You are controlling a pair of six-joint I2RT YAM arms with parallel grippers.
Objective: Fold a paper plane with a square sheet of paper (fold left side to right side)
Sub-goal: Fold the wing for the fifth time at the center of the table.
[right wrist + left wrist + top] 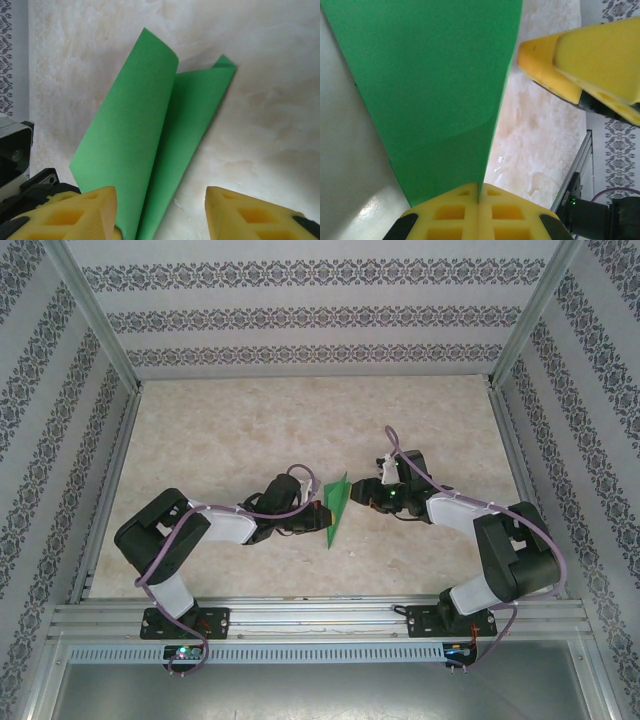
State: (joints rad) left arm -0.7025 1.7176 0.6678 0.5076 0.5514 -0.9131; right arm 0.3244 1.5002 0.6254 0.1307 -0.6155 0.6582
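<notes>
The bright green sheet of paper is folded into a narrow pointed shape and stands on edge near the table's middle. My left gripper is shut on its lower edge; in the left wrist view the yellow pads pinch the paper, which rises away from them. My right gripper is open just right of the paper. In the right wrist view two green flaps spread from a crease, the left flap curling over. The right gripper straddles their near end, left fingertip beside the paper, not gripping it.
The marble-patterned tabletop is enclosed by patterned walls and an aluminium frame. A rail runs along the near edge by both arm bases. One yellow finger of the right gripper hangs close on the paper's right side.
</notes>
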